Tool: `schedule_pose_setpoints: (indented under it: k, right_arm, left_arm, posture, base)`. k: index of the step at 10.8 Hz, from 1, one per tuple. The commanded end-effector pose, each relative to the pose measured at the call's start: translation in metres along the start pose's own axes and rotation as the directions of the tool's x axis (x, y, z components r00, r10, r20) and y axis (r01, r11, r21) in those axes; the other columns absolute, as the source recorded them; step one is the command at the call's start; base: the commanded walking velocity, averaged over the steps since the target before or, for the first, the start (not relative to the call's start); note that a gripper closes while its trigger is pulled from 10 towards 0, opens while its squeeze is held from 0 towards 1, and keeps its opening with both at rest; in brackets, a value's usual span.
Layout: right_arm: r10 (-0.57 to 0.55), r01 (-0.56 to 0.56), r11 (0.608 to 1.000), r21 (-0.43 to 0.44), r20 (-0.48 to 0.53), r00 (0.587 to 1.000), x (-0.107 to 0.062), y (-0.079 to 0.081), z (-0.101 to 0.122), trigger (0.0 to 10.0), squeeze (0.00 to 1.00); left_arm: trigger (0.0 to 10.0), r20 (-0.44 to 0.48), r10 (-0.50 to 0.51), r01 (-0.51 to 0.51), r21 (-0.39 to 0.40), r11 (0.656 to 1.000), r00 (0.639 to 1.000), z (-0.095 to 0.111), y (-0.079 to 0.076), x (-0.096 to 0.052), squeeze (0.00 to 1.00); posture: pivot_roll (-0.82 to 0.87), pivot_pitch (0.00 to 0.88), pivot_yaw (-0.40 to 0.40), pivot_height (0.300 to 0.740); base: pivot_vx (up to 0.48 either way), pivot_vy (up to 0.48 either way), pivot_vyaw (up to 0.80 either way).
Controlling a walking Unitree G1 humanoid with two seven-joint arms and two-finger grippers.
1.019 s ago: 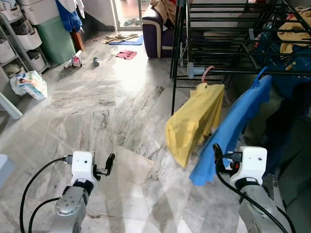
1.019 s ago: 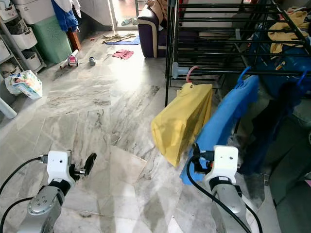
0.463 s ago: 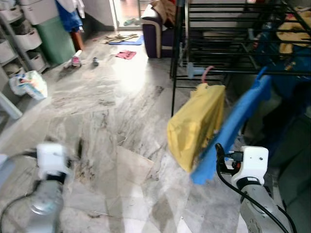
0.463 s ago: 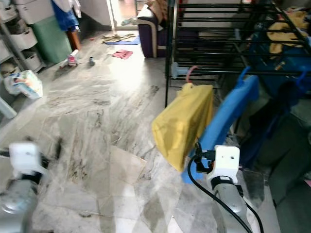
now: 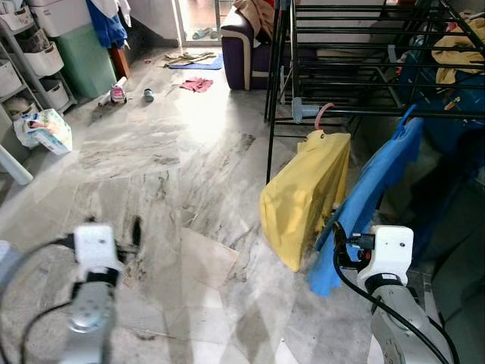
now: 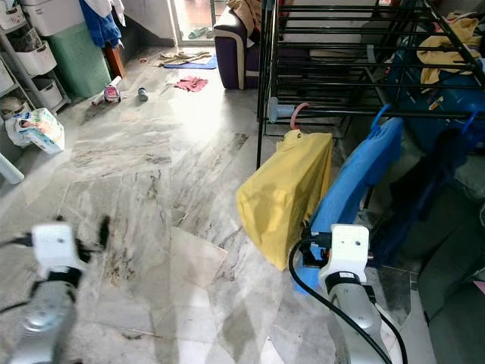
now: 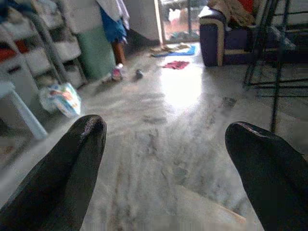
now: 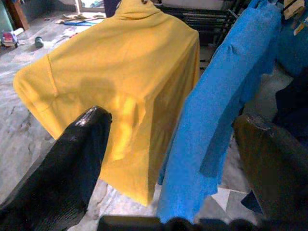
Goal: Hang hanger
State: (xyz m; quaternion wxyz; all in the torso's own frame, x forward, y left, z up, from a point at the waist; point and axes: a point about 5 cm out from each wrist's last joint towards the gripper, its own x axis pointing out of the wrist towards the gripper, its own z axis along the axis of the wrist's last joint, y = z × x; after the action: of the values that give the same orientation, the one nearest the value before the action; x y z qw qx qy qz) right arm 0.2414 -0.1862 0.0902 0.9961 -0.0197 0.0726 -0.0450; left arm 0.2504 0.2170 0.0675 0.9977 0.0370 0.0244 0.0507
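Note:
A yellow garment (image 5: 307, 193) hangs by a pink hanger hook (image 5: 324, 114) from the low bar of the black drying rack (image 5: 270, 114). Beside it on the right, a blue garment (image 5: 371, 189) hangs by a blue hanger hook (image 5: 409, 114). My right gripper (image 8: 173, 118) is held low just in front of both garments, open, with nothing between its fingers (image 8: 79, 159). Over bare floor at the lower left, my left gripper (image 7: 166, 139) is open and empty; its arm (image 5: 95, 246) looks blurred.
A purple sofa (image 5: 246, 45) stands behind the rack. A green bin (image 5: 87, 57), storage shelves (image 5: 30, 68) and a printed bag (image 5: 49, 129) line the left wall. A red cloth (image 5: 197, 85) and small bottles (image 5: 117, 92) lie on the marble floor. More clothes hang at the right.
My left arm has swung out to the left and its gripper now points forward along the floor. The right arm and the hung garments have hardly shifted.

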Motion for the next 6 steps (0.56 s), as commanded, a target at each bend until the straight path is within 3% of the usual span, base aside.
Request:
schedule_pose_setpoints:
  k: [1,3,6]
  right_arm:
    - [0.011,-0.011,1.000,0.001,-0.007,1.000,0.000,0.003,-0.002,10.0,0.00]
    - [0.009,-0.009,1.000,0.006,-0.007,1.000,-0.001,0.004,-0.002,10.0,0.00]
    - [0.002,-0.002,1.000,0.016,-0.032,0.999,-0.013,-0.001,-0.008,10.0,0.00]
  left_arm:
    - [10.0,-0.042,-0.082,0.080,-0.046,0.996,0.996,-0.008,-0.010,-0.004,0.00]
    - [10.0,-0.058,-0.149,0.145,-0.068,0.987,0.987,-0.008,-0.021,-0.004,0.00]
    - [10.0,-0.062,-0.261,0.257,-0.066,0.964,0.963,-0.004,-0.016,-0.009,0.00]
  posture:
    - [-0.04,0.038,0.028,0.740]
    - [-0.04,0.041,0.035,0.740]
    - [-0.04,0.051,0.056,0.740]
  base:
    - [0.000,0.000,0.00]
    - [0.000,0.000,0.00]
    - [0.000,0.000,0.00]
